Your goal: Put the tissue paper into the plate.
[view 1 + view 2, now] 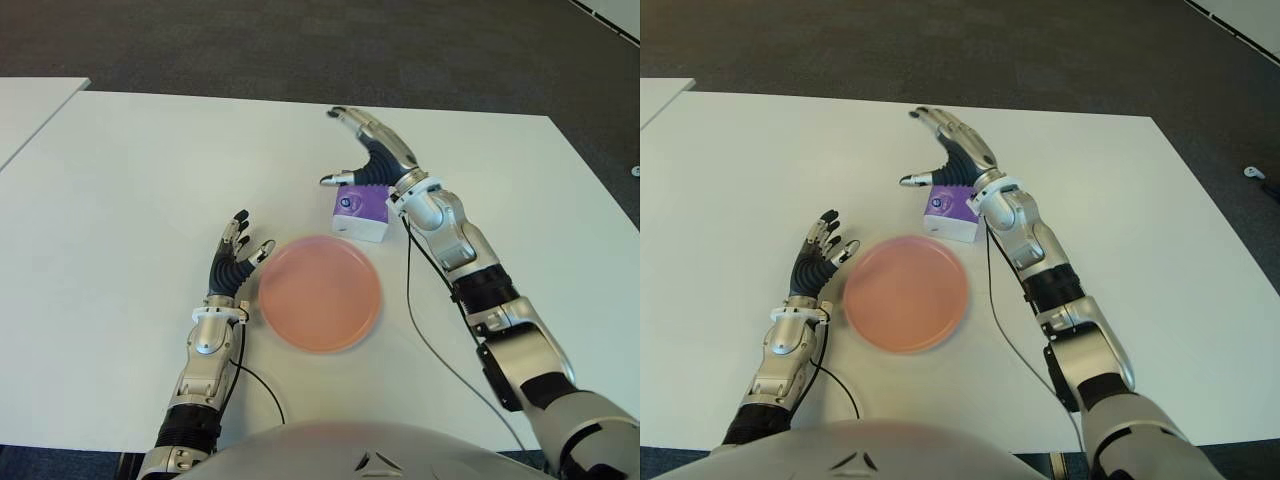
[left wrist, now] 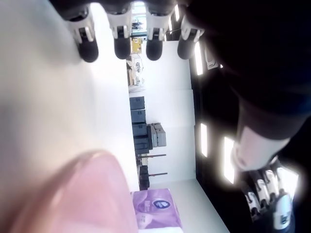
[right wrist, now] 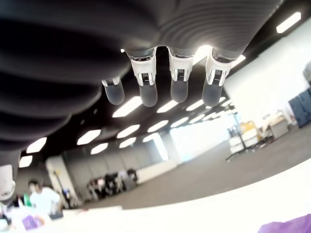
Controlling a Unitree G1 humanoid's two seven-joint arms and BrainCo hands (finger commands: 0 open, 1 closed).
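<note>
The left hand [image 1: 236, 262] is showing just left of the pink plate [image 1: 320, 292], fingers loosely spread and holding nothing; whether it is touching the table cannot be told. The plate is sitting empty near the front middle of the white table [image 1: 130, 190]. Just beyond its far right rim, close by, the tissue pack [image 1: 360, 212] is lying on the table, a small purple and white packet. The right hand [image 1: 368, 150] is hovering over the far side of that packet with fingers stretched out and thumb pointing left, open and gripping nothing; the wrist is partly covering the pack's right end.

The step in hand looks like the reach for the tissue pack: nothing is being held, and the plate is waiting. The next move is likely calling for the right hand to drop, close thumb and fingers around the packet, then carry it the short way back and left over the plate.

The table is plain and white, with a second white table [image 1: 30, 105] at far left and dark carpet [image 1: 300, 45] beyond. The right wrist view is showing a large room with ceiling strip lights and a person far off.
</note>
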